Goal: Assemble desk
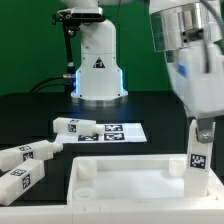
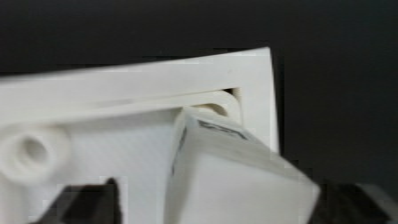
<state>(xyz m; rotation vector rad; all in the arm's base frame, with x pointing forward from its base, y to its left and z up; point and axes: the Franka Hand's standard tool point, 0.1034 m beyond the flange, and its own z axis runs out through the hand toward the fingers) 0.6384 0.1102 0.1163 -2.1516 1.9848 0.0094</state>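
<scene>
The white rimmed tabletop panel [image 1: 130, 190] lies at the front of the black table. My gripper [image 1: 199, 130] is opening around a white square leg [image 1: 197, 152] with a black-and-white tag that stands upright at the panel's corner at the exterior view's right. In the wrist view the leg [image 2: 231, 165] points down at a round socket [image 2: 217, 103] in the corner of the panel [image 2: 107, 105]; its tip is at the socket. Another socket [image 2: 31, 152] shows further along the panel. Three more tagged legs [image 1: 75, 127] [image 1: 27, 152] [image 1: 15, 181] lie at the exterior view's left.
The marker board [image 1: 112, 131] lies flat behind the panel. The white robot base [image 1: 98, 60] with a triangle logo stands at the back, with a black stand [image 1: 68, 45] beside it.
</scene>
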